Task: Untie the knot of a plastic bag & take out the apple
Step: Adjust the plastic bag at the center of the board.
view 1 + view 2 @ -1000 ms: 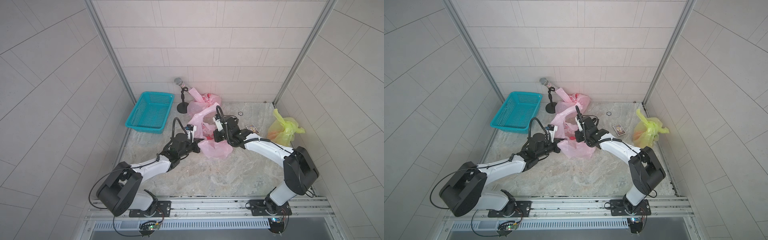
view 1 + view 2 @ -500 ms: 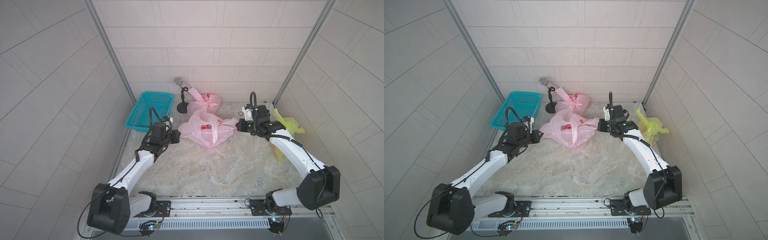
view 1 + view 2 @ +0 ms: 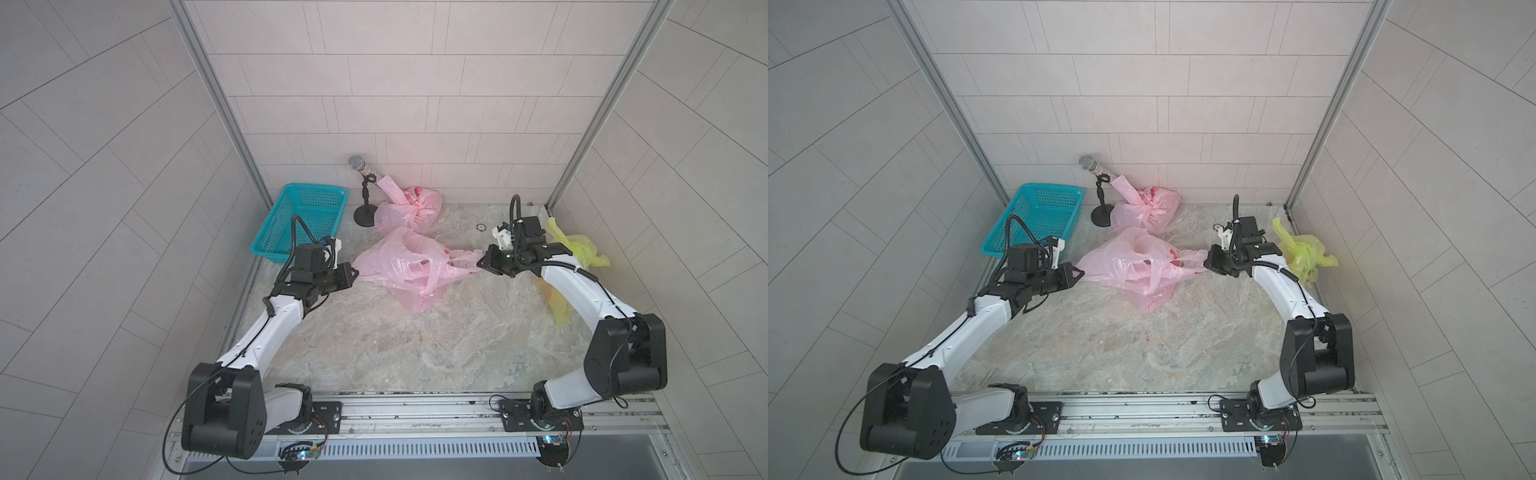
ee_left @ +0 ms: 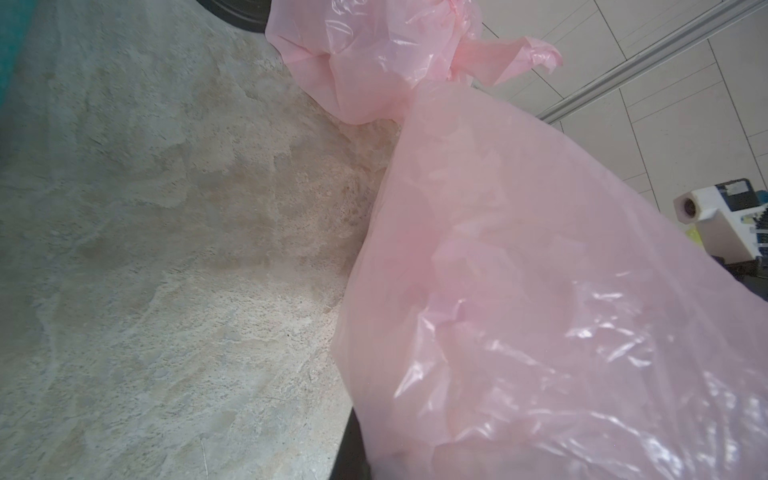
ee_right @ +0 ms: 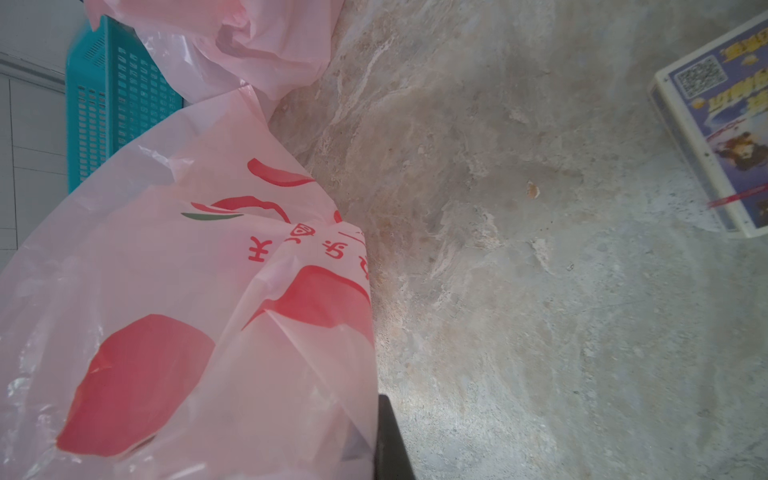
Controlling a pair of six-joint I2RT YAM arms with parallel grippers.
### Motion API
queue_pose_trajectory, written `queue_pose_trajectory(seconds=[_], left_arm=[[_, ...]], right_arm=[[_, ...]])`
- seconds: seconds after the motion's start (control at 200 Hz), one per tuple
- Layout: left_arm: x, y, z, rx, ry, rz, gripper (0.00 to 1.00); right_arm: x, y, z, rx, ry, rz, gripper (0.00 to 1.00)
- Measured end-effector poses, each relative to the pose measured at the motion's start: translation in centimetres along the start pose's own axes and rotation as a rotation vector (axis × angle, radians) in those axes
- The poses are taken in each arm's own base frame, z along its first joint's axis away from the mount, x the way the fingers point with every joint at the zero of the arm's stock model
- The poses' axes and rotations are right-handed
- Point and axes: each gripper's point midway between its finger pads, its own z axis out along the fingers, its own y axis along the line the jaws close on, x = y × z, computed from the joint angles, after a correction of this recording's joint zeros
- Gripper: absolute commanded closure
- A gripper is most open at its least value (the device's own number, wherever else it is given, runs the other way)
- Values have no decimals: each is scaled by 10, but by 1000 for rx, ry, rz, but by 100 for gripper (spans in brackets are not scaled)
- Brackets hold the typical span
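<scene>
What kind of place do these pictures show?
Probably a robot test booth, not a home: a left arm and right arm mounted on a metal rail, tiled walls closing in a stone-look tabletop, and staged props: teal basket, microphone, pink bag.

Your bag is lying between left claw and right claw. A basket is sitting behind it, leftward.

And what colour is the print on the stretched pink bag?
Red print, plus one green stroke; clearest in the right wrist view.
</scene>
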Motion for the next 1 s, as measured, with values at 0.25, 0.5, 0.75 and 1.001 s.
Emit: queue_pose_trajectory(seconds=[0.25, 0.5, 0.75, 1.001], left_arm=[[16, -16, 7, 39, 54, 12, 91], [38, -37, 23, 34, 104, 117, 39], [14, -54, -8, 10, -17, 270, 26], [-12, -117, -35, 53, -100, 621, 0]], right_arm=[[-18, 3, 14, 22, 14, -18, 100], [-9, 18, 77, 58, 138, -112, 100], [-28, 34, 72, 70, 112, -183, 89], [-30, 60, 67, 55, 104, -270, 73]])
